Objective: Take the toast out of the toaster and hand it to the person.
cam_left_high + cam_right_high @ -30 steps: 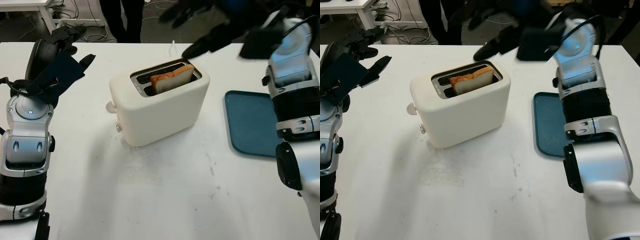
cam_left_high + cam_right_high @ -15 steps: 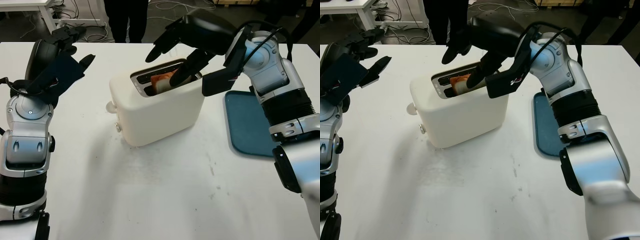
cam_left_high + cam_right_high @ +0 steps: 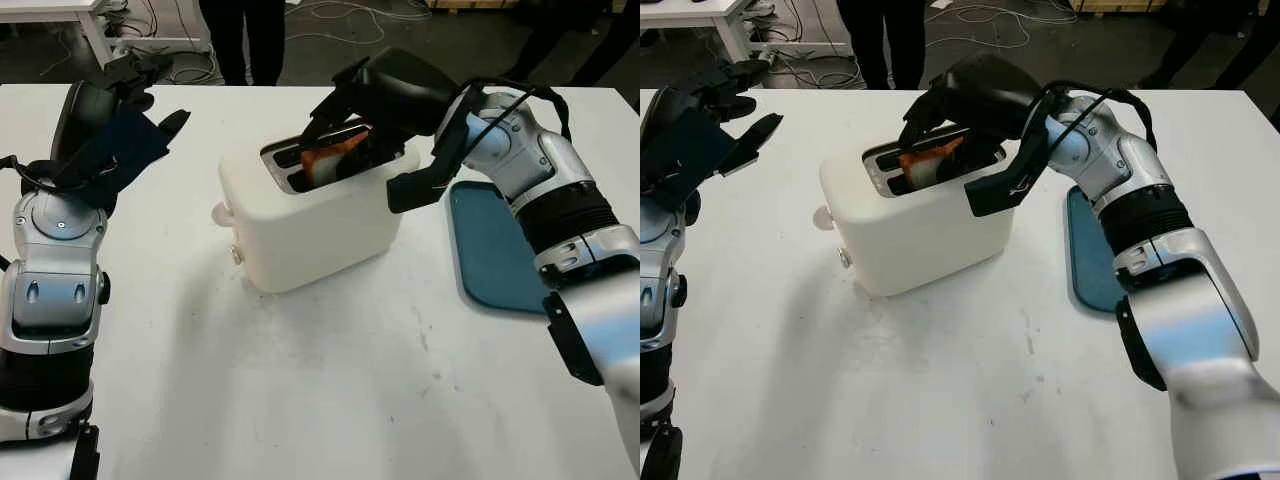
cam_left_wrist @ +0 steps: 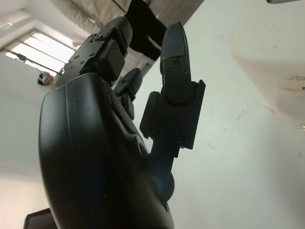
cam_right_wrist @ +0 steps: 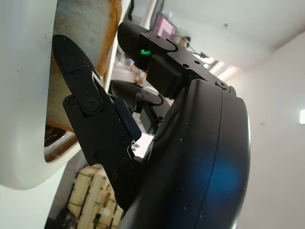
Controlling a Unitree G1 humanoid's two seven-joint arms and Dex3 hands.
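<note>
A white toaster stands mid-table with a slice of browned toast sticking out of its slot. My right hand reaches in from the right and sits over the slot, fingers curled down on the far side of the toast and thumb on the near side, still open around it. Up close in the right wrist view, the toast lies between the thumb and the fingers, beside the toaster wall. My left hand hangs open above the table's far left.
A teal tray lies flat to the right of the toaster. A person's dark legs stand behind the table's far edge. Cables run across the floor behind them. Bare white tabletop spreads in front of the toaster.
My right hand swung down from above the far edge onto the toaster slot and settled, still open, around the toast, which now leans slightly. The left arm has stayed still.
</note>
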